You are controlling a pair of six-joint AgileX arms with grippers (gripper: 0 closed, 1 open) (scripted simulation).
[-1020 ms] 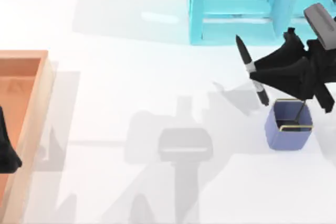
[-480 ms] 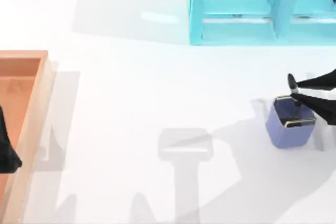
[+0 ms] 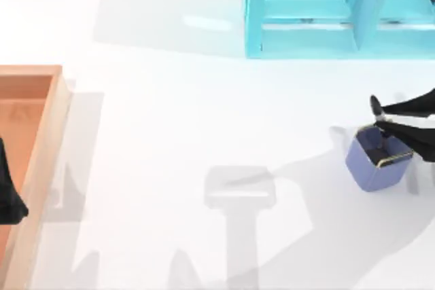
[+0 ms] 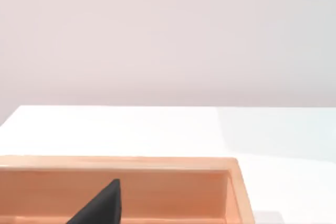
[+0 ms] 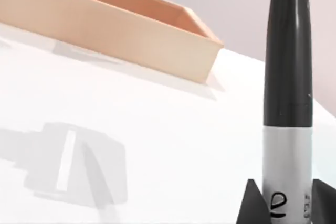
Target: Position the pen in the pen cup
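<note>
The pen (image 3: 376, 105) stands nearly upright, its black top end showing above the back edge of the pen cup (image 3: 370, 166); its lower end points into the cup's dark inside. The periwinkle cup with its gold rim sits at the right of the table, slightly turned. My right gripper (image 3: 385, 119) reaches in from the right edge and is shut on the pen. In the right wrist view the pen (image 5: 287, 77) rises between the gripper's (image 5: 287, 205) two black fingertips, grey band at the grip. My left gripper (image 3: 8, 191) is parked over the wooden tray.
A wooden tray (image 3: 41, 134) lies along the table's left edge, and its rim (image 4: 231, 182) fills the foreground of the left wrist view. A large turquoise shelf (image 3: 306, 11) stands at the back right. White tabletop stretches between tray and cup.
The right gripper swung the pen from a slant left of the cup to upright over it and came down. The cup has turned and shifted slightly right.
</note>
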